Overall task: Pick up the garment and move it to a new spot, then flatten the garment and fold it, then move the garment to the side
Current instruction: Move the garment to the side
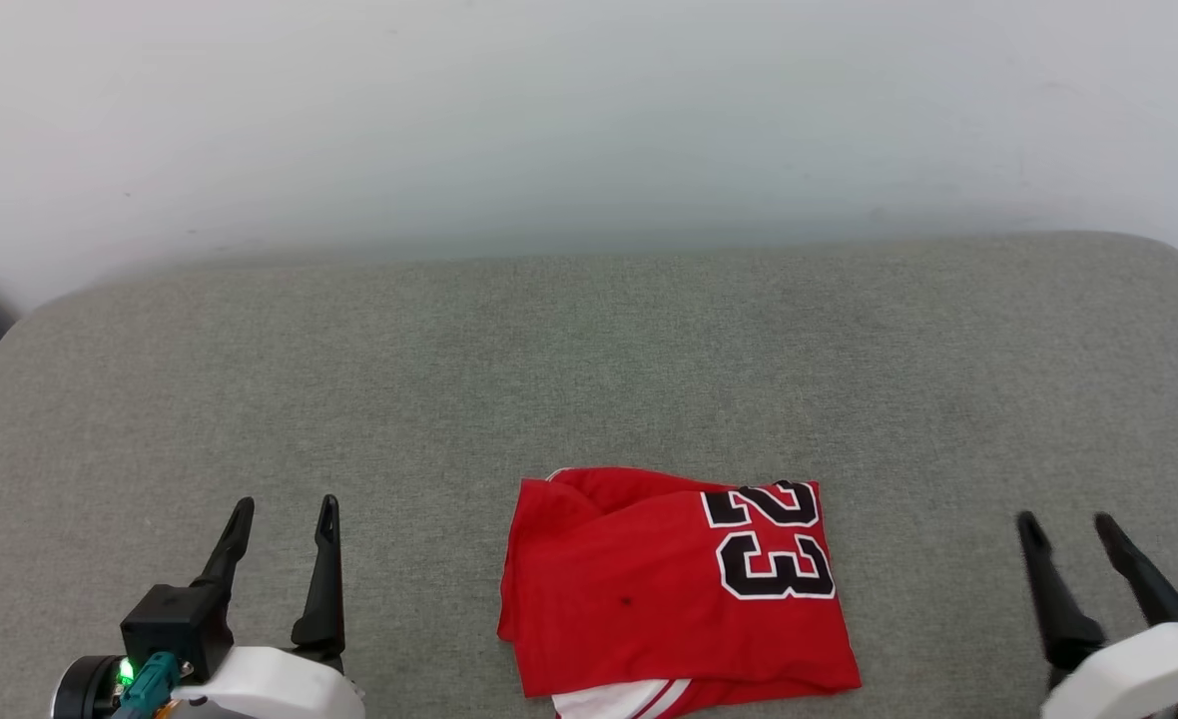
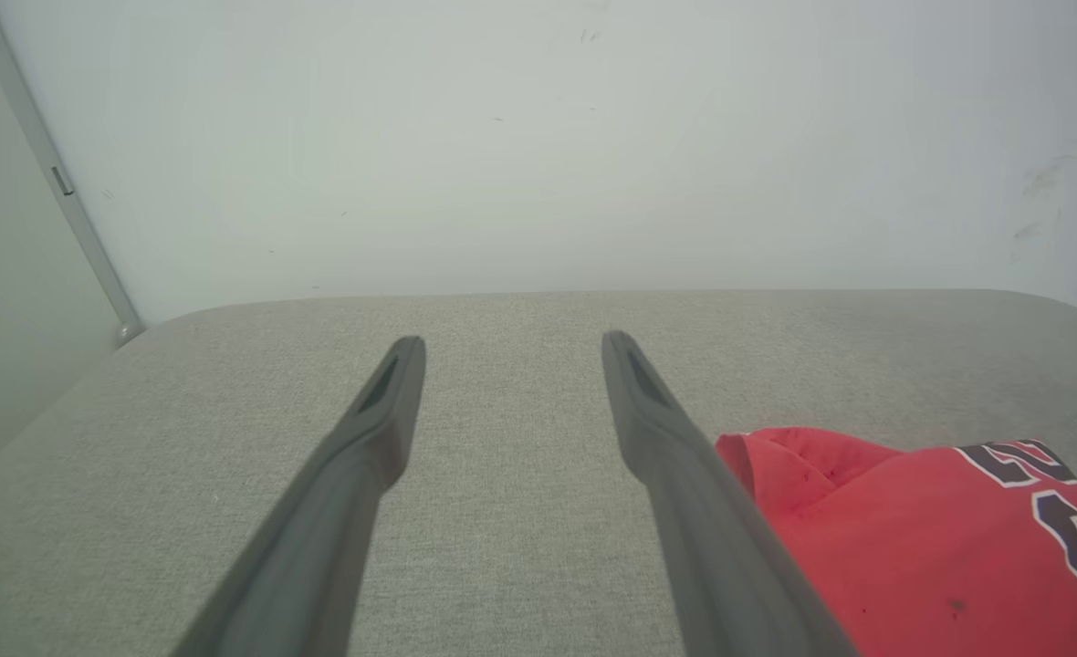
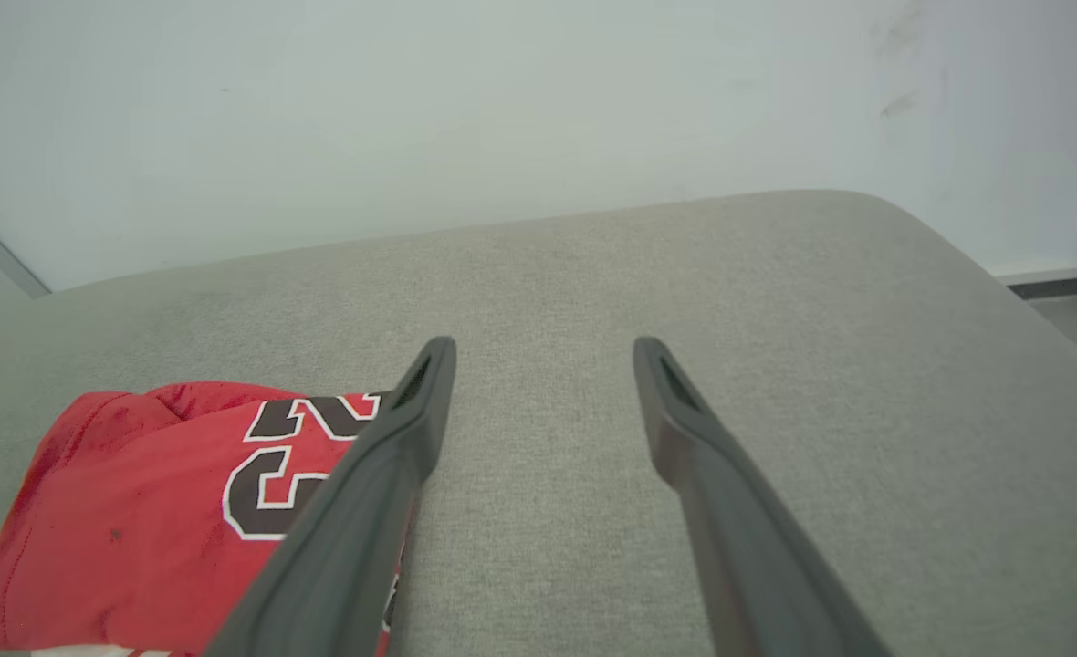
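The garment (image 1: 674, 589) lies folded into a rough rectangle near the front edge of the grey cushion, red with a black-and-white "23" facing up and a strip of white striped trim at its near edge. It also shows at the lower right of the left wrist view, the garment (image 2: 913, 538), and at the lower left of the right wrist view, the garment (image 3: 155, 520). My left gripper (image 1: 285, 511) hovers open well to its left. My right gripper (image 1: 1066, 524) hovers open to its right. Neither holds anything.
The grey upholstered cushion (image 1: 589, 379) spreads wide behind and beside the garment, with rounded corners at the back. A pale wall (image 1: 589, 120) rises just behind it. A grey pipe (image 2: 55, 182) runs down the wall at the far left.
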Tool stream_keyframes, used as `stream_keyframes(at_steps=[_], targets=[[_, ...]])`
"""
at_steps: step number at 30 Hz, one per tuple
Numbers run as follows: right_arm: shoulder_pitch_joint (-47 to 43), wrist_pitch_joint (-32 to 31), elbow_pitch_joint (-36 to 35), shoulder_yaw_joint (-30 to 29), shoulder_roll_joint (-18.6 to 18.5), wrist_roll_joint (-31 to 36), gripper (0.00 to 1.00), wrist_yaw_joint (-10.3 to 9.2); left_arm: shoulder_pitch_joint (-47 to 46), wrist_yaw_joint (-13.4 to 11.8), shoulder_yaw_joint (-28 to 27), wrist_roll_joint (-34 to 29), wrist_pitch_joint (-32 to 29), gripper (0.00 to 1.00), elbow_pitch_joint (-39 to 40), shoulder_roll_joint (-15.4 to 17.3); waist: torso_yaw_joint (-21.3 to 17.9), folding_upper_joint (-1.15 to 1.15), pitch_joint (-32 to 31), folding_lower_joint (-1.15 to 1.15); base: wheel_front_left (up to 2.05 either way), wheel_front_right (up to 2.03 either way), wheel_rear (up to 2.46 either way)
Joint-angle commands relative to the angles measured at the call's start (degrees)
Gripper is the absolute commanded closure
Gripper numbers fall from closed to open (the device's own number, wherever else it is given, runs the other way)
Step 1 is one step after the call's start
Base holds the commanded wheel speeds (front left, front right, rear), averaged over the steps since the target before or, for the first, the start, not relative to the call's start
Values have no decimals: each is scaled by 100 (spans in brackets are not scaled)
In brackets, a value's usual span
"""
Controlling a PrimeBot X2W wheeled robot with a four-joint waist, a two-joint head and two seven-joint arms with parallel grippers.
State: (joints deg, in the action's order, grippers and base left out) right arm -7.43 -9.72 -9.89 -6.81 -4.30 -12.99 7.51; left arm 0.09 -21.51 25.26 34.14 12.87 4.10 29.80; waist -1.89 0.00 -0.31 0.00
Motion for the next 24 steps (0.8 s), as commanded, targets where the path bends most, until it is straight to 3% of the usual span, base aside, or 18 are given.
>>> stream_keyframes(at_steps=[1,11,14,19,24], targets=[[1,-245,99,-211,-40,-199,0,-4,81,-26,-31,28,35,0,37,-20,19,0,12,0,0,0,0],[511,-2689,1181,-1813,-744,-1395,0,-4,59,-36,-161,45,130,0,155,-76,263,0,151,0,0,0,0],[727,-3455,1510,-2074,-684,-1711,0,-4,-30,12,-187,34,148,0,155,-97,382,0,209,0,0,0,0],[1190,-4685,2049,-2496,-197,-2074,0,-4,-152,71,-220,-25,195,0,151,-195,591,0,275,0,0,0,0],[1726,-5303,2537,-2761,101,-2486,0,-4,-325,185,-213,-98,203,0,197,-243,784,0,482,0,0,0,0]])
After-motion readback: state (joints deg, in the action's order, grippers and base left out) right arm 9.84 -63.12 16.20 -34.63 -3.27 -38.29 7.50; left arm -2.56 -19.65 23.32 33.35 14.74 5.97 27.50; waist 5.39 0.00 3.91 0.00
